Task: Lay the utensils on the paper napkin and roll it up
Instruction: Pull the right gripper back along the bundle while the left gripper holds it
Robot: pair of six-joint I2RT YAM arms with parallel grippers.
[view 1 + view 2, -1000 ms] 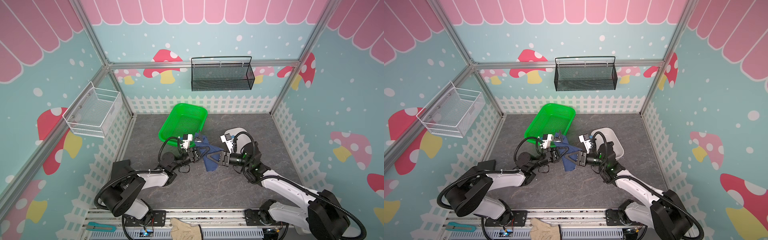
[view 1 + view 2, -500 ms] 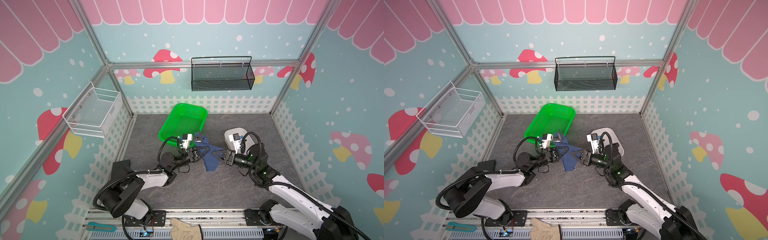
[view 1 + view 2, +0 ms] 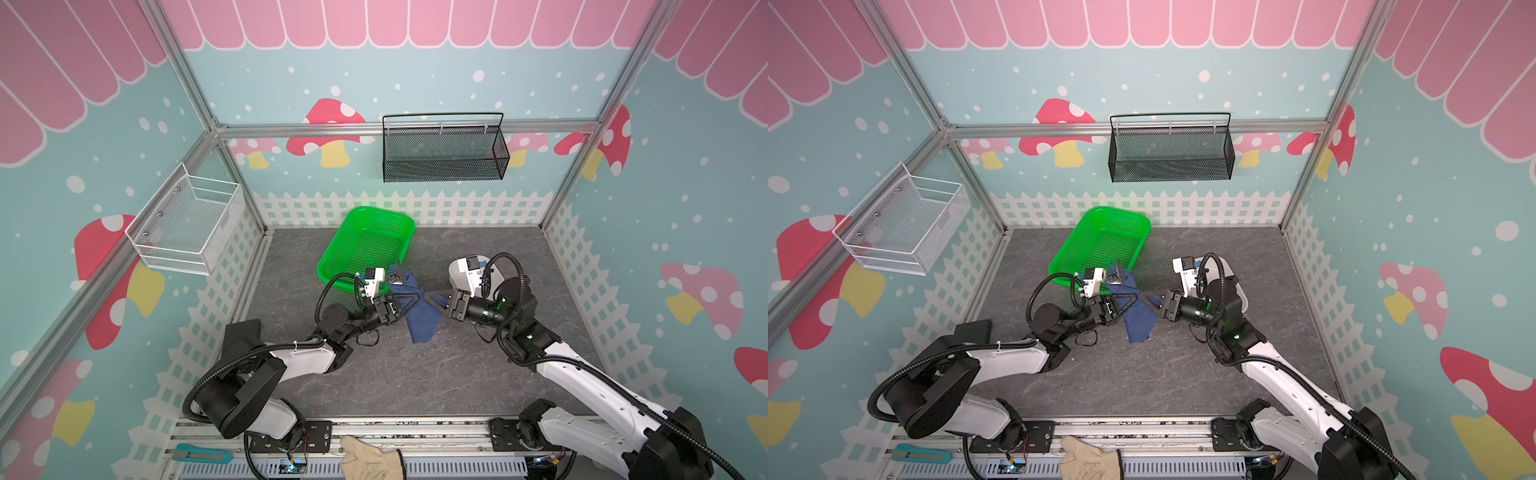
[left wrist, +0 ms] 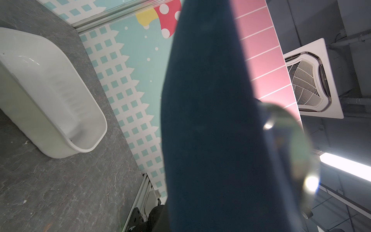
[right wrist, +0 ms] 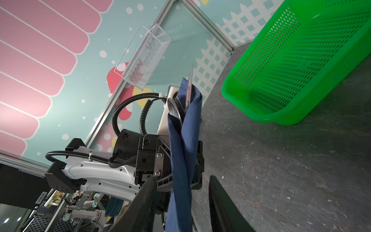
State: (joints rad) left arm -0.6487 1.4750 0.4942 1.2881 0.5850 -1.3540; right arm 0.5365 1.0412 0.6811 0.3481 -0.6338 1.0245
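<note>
The paper napkin (image 3: 420, 318) is a dark navy bundle wrapped round the utensils. It hangs almost upright over the grey floor beside the green basket. A silver spoon bowl (image 3: 394, 277) and a thin metal tip (image 5: 190, 80) stick out of its top end. My left gripper (image 3: 409, 302) is shut on the roll's middle; in the left wrist view the napkin (image 4: 210, 130) hides the jaws. My right gripper (image 5: 182, 177) faces it from the right. Its fingers are open on either side of the roll's lower part, with gaps on both sides.
The green basket (image 3: 365, 245) lies just behind the left gripper. A white tub (image 3: 459, 270) stands behind the right wrist. A beige glove (image 3: 370, 459) and a teal tool (image 3: 201, 455) lie on the front rail. Wire baskets hang on the left wall (image 3: 187, 224) and back wall (image 3: 444, 149).
My right gripper's jaws have spread apart round the napkin roll, and its wrist has drawn back a little to the right. The left gripper keeps its hold in the same place.
</note>
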